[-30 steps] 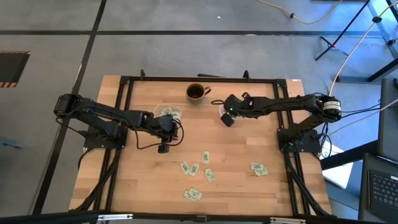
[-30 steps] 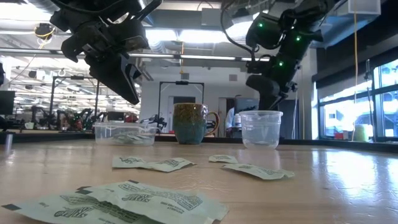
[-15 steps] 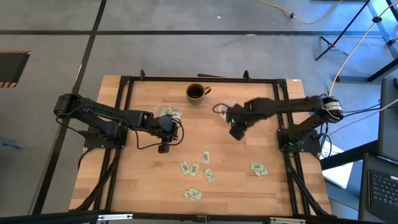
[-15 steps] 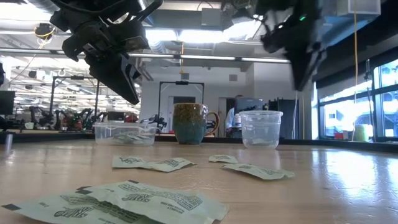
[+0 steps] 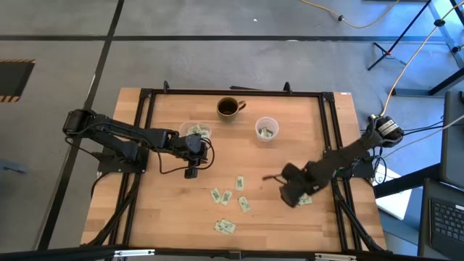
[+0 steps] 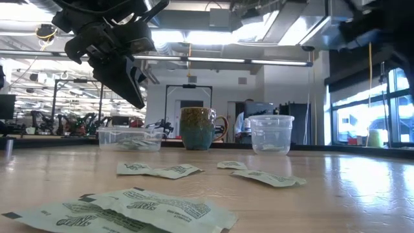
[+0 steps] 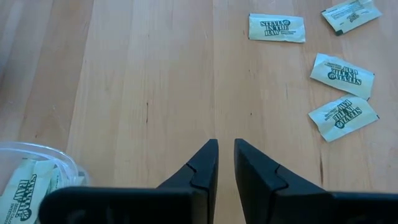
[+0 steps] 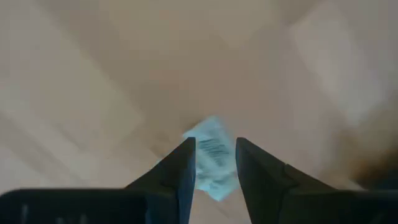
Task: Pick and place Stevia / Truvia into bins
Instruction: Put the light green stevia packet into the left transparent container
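Pale green Stevia sachets (image 5: 239, 183) lie flat and scattered on the wooden table, some near its front edge (image 6: 155, 207). The shallow clear tub (image 5: 194, 131) and the round clear cup (image 5: 267, 129), the bins, each hold sachets. My left gripper (image 7: 225, 142) hangs above bare wood beside the tub (image 7: 25, 180), slanting down, fingers slightly apart with nothing between them. My right gripper (image 8: 214, 142) points down, open, above a sachet (image 8: 211, 155) of the right-hand pair (image 5: 301, 196); it is blurred in the high view (image 5: 290, 194).
A dark mug (image 5: 229, 107) stands at the far edge between the tub and the cup. A black frame (image 5: 145, 145) runs along the table's left, far and right sides. Several sachets (image 7: 342, 67) lie ahead of my left gripper. Bare wood lies in the table's middle.
My right gripper has swung fast from above the round cup toward the table's near right, tipping to point straight down, and now stands over the right-hand sachets. The cup, hidden under it before, now shows with a sachet inside.
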Tool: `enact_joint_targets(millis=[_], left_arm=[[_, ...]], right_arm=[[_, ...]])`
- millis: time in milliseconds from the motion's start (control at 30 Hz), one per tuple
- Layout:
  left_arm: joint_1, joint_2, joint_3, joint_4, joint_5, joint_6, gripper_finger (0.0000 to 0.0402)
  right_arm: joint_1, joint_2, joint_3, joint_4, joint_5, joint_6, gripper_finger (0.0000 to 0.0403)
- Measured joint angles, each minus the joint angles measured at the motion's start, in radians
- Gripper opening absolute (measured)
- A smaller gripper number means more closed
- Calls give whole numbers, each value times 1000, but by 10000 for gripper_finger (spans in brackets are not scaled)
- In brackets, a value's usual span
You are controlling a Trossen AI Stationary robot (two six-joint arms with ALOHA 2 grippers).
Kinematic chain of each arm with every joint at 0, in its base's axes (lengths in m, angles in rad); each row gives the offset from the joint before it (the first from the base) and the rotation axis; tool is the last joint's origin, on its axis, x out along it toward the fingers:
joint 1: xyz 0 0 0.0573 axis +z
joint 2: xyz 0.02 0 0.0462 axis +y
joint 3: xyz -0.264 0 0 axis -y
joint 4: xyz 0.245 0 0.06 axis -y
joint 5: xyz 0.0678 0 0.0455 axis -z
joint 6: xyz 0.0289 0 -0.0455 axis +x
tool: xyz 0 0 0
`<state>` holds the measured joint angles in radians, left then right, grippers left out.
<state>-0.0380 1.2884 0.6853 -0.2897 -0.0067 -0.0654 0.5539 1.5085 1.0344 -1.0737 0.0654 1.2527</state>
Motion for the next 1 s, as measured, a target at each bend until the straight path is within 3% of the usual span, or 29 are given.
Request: enact_joint_targets(millis=[233,633,1000], left_arm=[[0,0,0,0,0,0,45],[0,0,0,1,0,16,44],[0,0,0,1,0,16,45]], right_arm=[[92,1,-134,247,11,-22,117],[105,1,-263,312,11,-1,115],[105,1,-331,403,13,-10,61]])
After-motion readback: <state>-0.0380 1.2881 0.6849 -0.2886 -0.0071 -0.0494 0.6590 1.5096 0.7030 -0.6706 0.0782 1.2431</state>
